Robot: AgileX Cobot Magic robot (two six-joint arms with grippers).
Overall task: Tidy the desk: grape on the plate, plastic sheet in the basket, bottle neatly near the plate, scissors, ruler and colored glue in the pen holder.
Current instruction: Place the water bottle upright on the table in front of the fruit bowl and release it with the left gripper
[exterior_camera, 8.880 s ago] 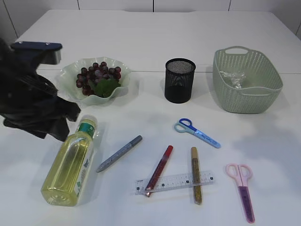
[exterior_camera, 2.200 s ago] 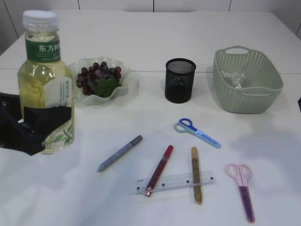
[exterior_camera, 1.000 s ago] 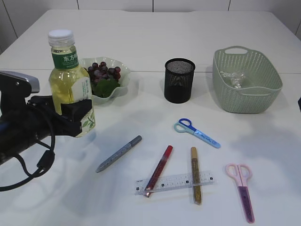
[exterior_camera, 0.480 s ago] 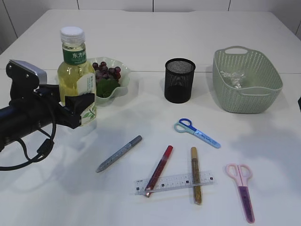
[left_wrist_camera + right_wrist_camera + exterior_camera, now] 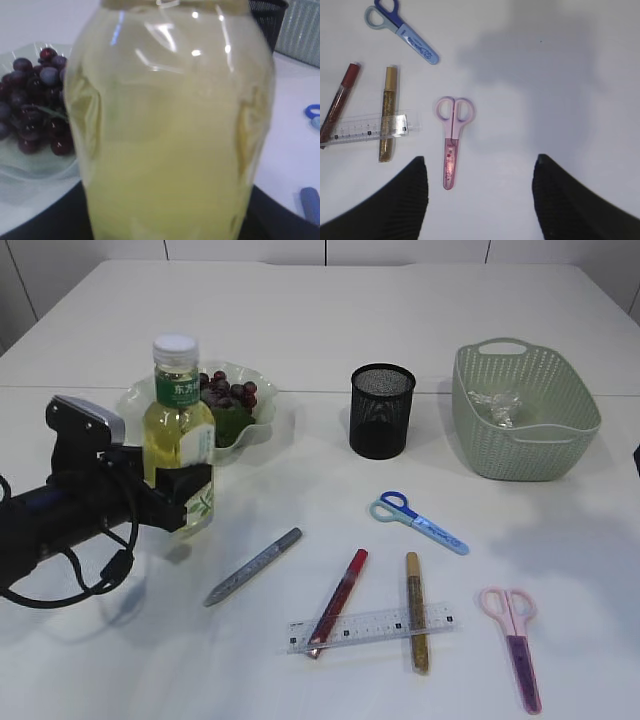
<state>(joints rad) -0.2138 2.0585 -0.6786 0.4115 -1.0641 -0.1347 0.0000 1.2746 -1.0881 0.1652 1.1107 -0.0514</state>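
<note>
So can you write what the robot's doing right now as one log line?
left gripper: shut on bottle, upright by plate | right gripper: open, above pink scissors | pen holder: no tools visible inside

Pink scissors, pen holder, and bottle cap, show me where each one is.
pink scissors (image 5: 451, 145), right wrist view, sheathed blades.
pen holder (image 5: 381, 418), exterior view, mesh wall.
bottle cap (image 5: 175, 346), exterior view, white top.

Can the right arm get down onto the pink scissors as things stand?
Probably yes. The right gripper is open and empty, hanging above the pink scissors, which lie flat on bare table, apart from the ruler and glue sticks. Nothing covers them; the left gripper is far off, holding the bottle.
</note>
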